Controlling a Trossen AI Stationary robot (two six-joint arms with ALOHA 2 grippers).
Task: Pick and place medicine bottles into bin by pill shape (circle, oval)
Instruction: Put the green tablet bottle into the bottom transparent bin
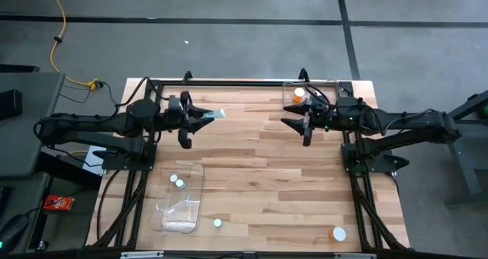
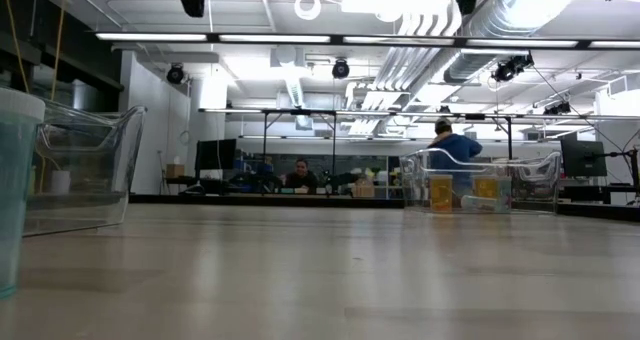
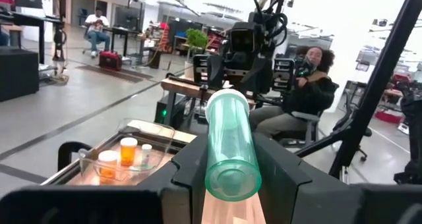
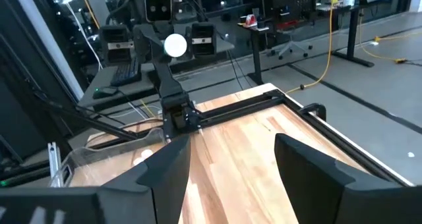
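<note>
My left gripper is up over the table's far left part, shut on a pale teal medicine bottle with a white cap. It lies between the fingers in the left wrist view. My right gripper is open and empty at the far right, facing the left one; its fingers stand apart over bare wood. A clear bin at the near left holds two pale bottles. A clear bin at the far right holds orange bottles. My left gripper pinches the teal bottle by its side walls, near its base end, between the two fingers. The fingers lie level and along the bottle, coming from the table's left. The bottle is lifted clear and lies level, its white cap toward the table's right.
A loose pale bottle and a loose orange bottle stand near the table's near edge. In the low view a teal bottle is close at the left, with both bins beyond. People sit in the room behind the table.
</note>
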